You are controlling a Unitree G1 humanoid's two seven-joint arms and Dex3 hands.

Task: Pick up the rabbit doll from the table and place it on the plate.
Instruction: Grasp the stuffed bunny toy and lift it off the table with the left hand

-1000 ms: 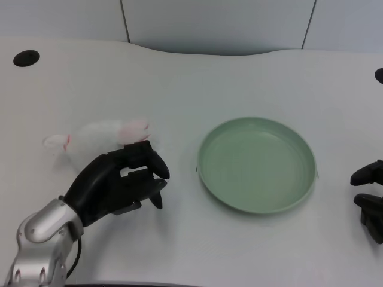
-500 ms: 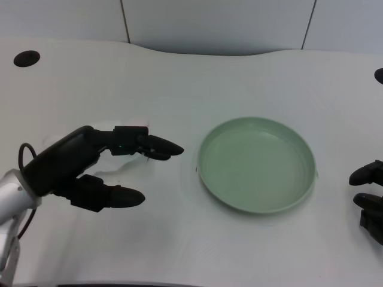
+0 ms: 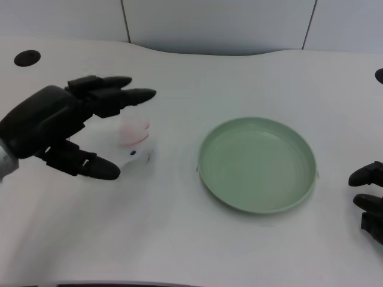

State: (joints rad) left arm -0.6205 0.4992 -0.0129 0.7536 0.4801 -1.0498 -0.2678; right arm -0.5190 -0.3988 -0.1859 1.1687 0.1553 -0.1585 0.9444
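Rabbit doll: the white rabbit doll (image 3: 133, 141) lies on the table, left of the plate and well apart from it; only its pink-tinged head end shows, between the fingers and thumb of the left hand, the rest hidden behind the palm.
Left hand: the left hand (image 3: 63, 122) is spread wide over the doll, its upper fingers (image 3: 122, 95) stretched out above and beyond the doll, the thumb (image 3: 90, 167) reaching out on the near side. Fingers and thumb are far apart and no grip on the doll is visible; whether the palm touches the doll cannot be told.
Plate: the pale green plate (image 3: 308, 179) sits right of centre on the table with nothing on it.
Table: the white table (image 3: 179, 239) has a black round hole (image 3: 26, 58) near its far left corner, and part of another dark spot at the right edge.
In the way: bare tabletop lies between the doll and the plate's near rim.
Change from half a second ago: the left hand has moved up and away from the near edge, its fingers now pointing over the far side of the doll, where before they lay lower and hid more of it; the silver forearm has nearly left the picture. The plate has not moved.
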